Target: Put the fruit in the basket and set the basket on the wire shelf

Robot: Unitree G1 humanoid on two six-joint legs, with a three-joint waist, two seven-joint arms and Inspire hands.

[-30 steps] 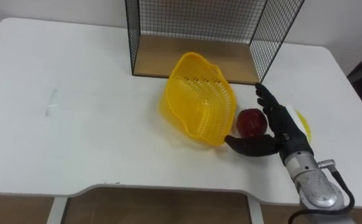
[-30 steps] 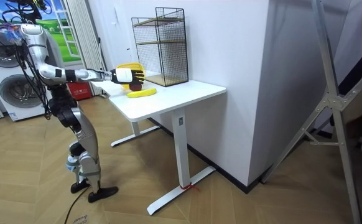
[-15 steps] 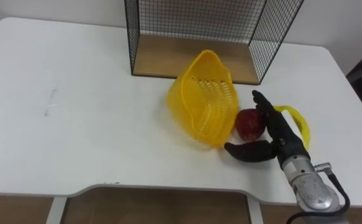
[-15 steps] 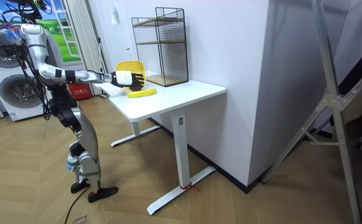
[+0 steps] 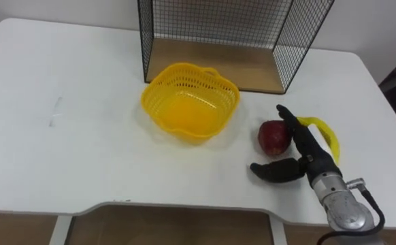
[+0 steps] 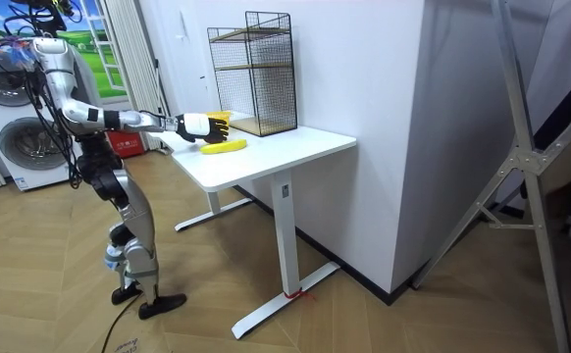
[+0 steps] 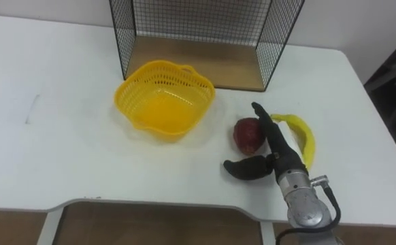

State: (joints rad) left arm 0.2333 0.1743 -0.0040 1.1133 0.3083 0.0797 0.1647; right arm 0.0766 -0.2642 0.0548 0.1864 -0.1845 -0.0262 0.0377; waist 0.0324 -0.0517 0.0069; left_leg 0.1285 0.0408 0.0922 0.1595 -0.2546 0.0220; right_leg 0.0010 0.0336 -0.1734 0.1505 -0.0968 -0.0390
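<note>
A yellow plastic basket point(image 5: 190, 109) stands upright and empty on the white table point(image 5: 82, 150), just in front of the wire shelf point(image 5: 232, 27). A dark red apple point(image 5: 273, 137) lies to the basket's right. A banana point(image 5: 324, 132) lies behind my right hand point(image 5: 305, 155). That hand is open, with straight fingers along the apple's right side and the thumb stretched out in front of the apple. In the room view I stand at the table's end on the room view's left, right arm reaching over the tabletop point(image 6: 266, 147).
The wire shelf has a wooden floor point(image 5: 215, 64) and black mesh walls, and it opens toward me. The table's front edge point(image 5: 184, 206) runs close below my hand. White tabletop stretches left of the basket.
The basket, tipped on its side against the apple before, has dropped back upright and now sits farther left, apart from the apple. My right hand stays by the apple.
</note>
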